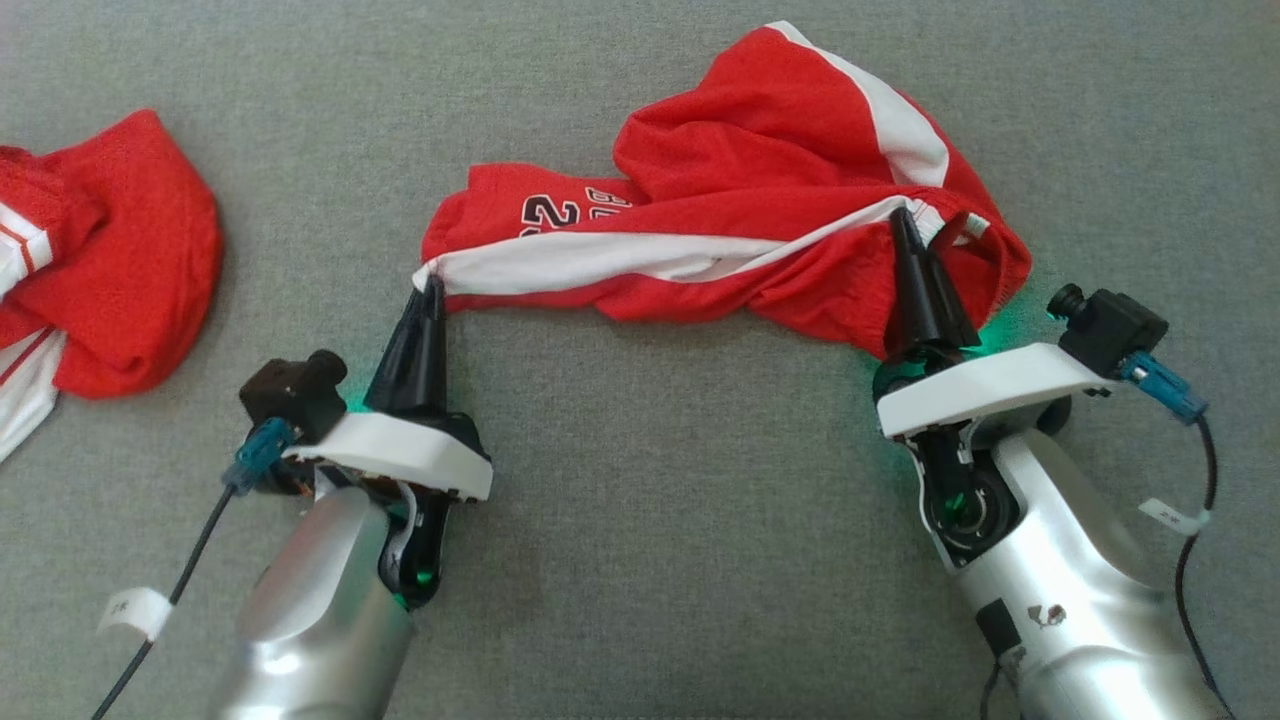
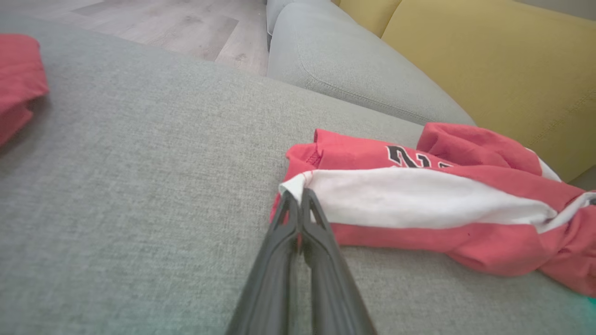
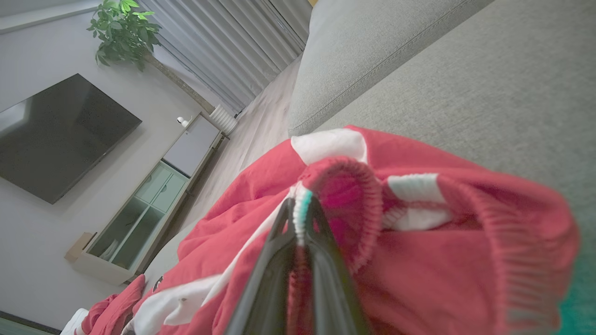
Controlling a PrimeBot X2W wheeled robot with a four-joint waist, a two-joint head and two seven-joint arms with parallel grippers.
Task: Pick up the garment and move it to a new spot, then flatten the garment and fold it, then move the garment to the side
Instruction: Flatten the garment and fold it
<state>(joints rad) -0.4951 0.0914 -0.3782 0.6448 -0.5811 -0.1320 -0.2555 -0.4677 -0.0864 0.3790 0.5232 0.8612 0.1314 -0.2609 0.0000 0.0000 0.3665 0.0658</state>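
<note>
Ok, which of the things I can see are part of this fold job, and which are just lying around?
In the job:
numbered red garment, pinched at its white corner by the left tool and at its ribbed edge by the right tool
grey cushion under it

Lying about:
second red garment at the left
yellow cushion
television
plant

Soft even light; garment (image 3: 465, 242) blurred close-up.
</note>
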